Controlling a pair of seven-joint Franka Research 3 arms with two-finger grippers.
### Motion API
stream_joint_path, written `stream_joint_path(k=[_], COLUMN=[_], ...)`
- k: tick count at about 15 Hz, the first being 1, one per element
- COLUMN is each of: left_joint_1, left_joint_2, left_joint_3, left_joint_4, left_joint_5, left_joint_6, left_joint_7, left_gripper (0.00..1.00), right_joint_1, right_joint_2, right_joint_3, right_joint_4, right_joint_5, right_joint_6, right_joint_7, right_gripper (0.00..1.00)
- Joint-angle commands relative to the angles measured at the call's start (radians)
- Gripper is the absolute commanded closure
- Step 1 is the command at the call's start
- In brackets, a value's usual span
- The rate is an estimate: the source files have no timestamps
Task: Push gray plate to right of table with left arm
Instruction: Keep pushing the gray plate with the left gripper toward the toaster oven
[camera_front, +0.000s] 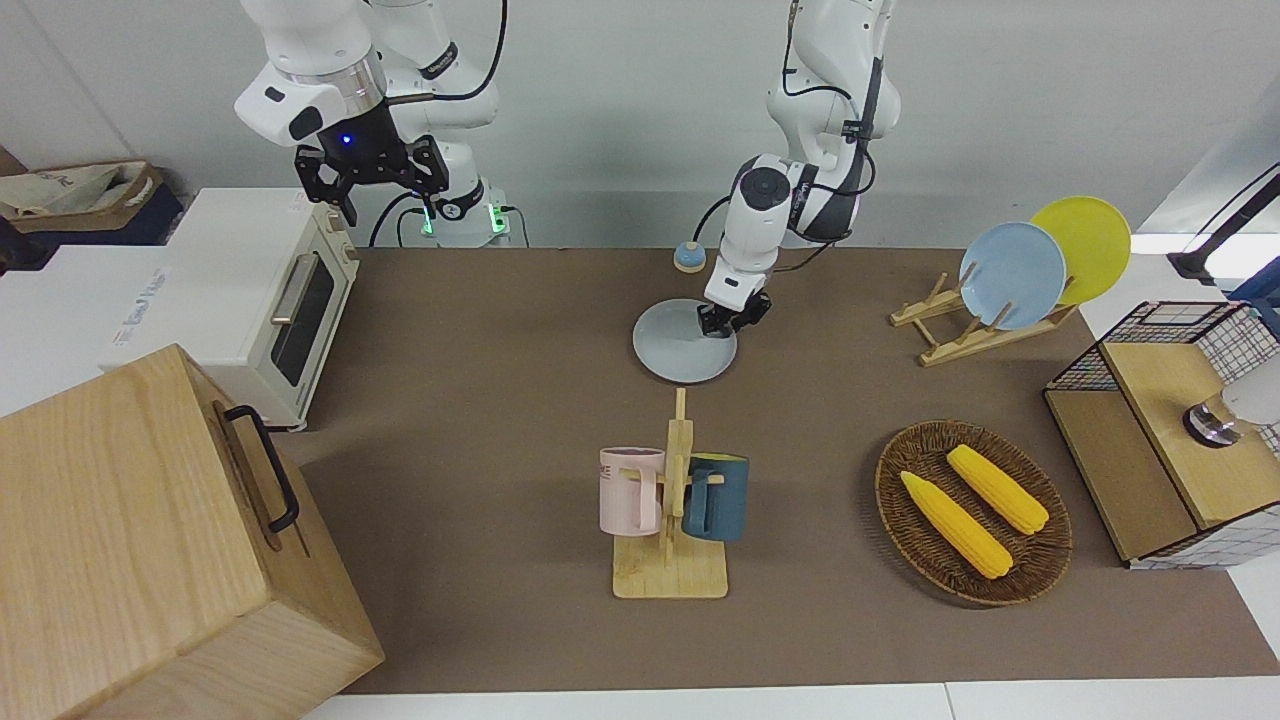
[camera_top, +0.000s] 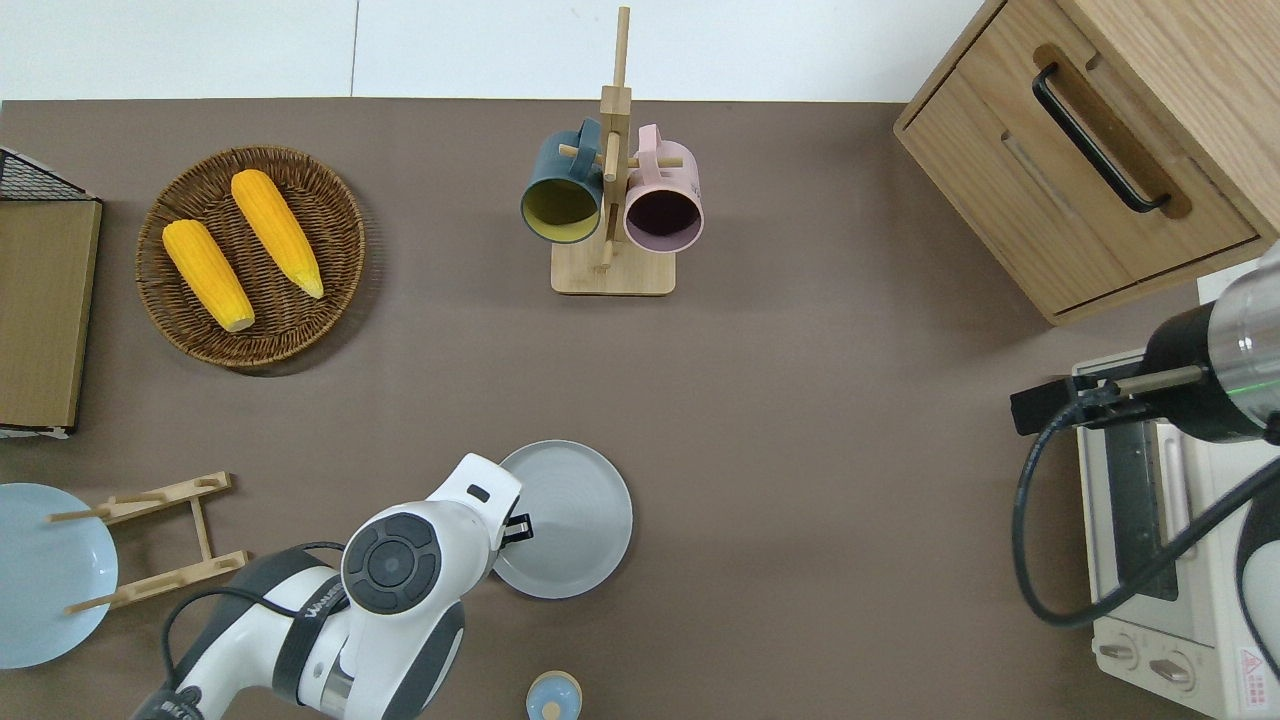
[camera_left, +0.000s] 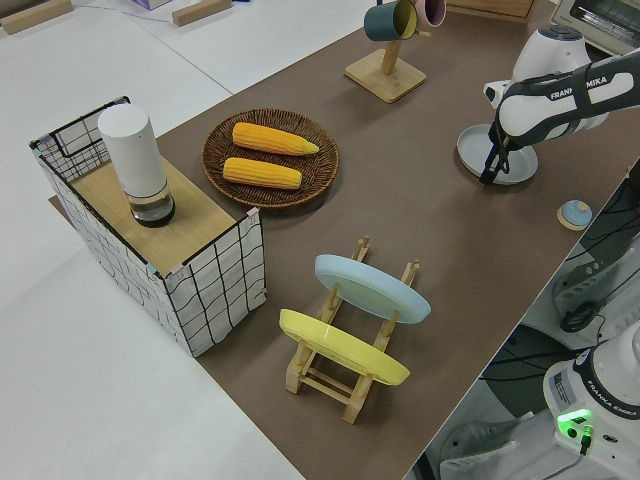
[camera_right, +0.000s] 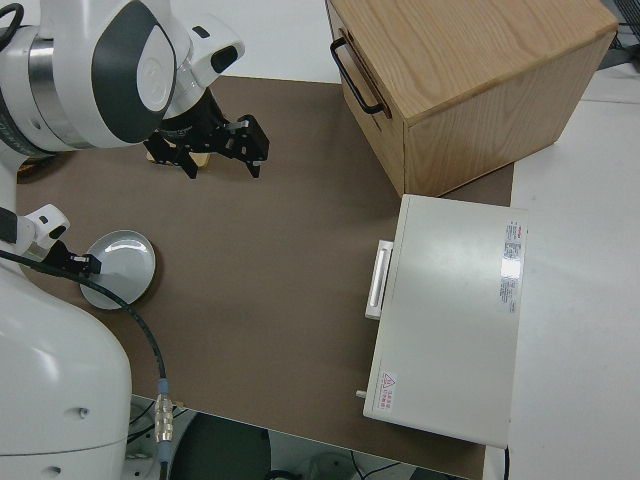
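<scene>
The left gripper (camera_front: 733, 318) is down on the gray plate (camera_front: 683, 346), at the part of its rim toward the left arm's end of the table (camera_top: 800, 400); whether its fingers are open or closed I cannot tell. The plate lies flat about midway along the table, nearer to the robots than the mug rack (camera_top: 612, 200). The right arm is parked, and the right gripper (camera_front: 372, 170) has its fingers spread open.

Counted: three plates in all, the gray one plus a sky-blue plate (camera_front: 1012, 274) and a yellow plate (camera_front: 1085, 245) standing on edge in one wooden plate rack (camera_front: 950, 330). Two mugs hang on the mug rack, one dark blue (camera_top: 560, 195) and one pink (camera_top: 662, 205). Two corn cobs (camera_top: 240, 245) lie in one wicker basket (camera_top: 330, 290). One small blue bell (camera_top: 553, 697) sits nearer to the robots than the gray plate. Toward the right arm's end stand one white toaster oven (camera_front: 255, 300) and one wooden drawer box (camera_front: 150, 540); bare tabletop lies between them and the plate.
</scene>
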Motion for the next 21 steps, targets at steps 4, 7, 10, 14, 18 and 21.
stream_joint_path(k=[4,7,10,14,18,21], left_joint_1=[-0.132,-0.175,-0.223,-0.284,-0.333,-0.353], left_joint_2=[0.147,0.194,0.245,0.332,0.404,0.423], left_joint_3=[0.008,0.006,0.008,0.008,0.008,0.008], left_joint_4=[0.160,0.217,0.286,0.413,0.499,0.536], left_joint_5=[0.005,0.007,0.008,0.039,0.126,0.126], left_joint_6=[-0.018,-0.018,-0.018,-0.029,-0.030,-0.030], left_joint_7=[-0.193,-0.240,-0.280,-0.399,-0.533,-0.565], left_gripper=[1.00,1.00,1.00,1.00,1.00,1.00], right_joint_1=[-0.020,-0.020,-0.020,-0.020,-0.020,-0.020], right_joint_2=[-0.003,-0.003,-0.003,-0.003,-0.003,-0.003], right_joint_3=[0.015,0.013,0.013,0.015,0.013,0.015], right_joint_4=[0.008,0.008,0.008,0.008,0.008,0.008], right_joint_5=[0.010,0.010,0.010,0.010,0.010,0.010], right_joint_6=[-0.014,-0.014,-0.014,-0.014,-0.014,-0.014], right_joint_7=[0.002,0.002,0.002,0.002,0.002,0.002], right_gripper=[0.017,0.017,0.017,0.017,0.017,0.017])
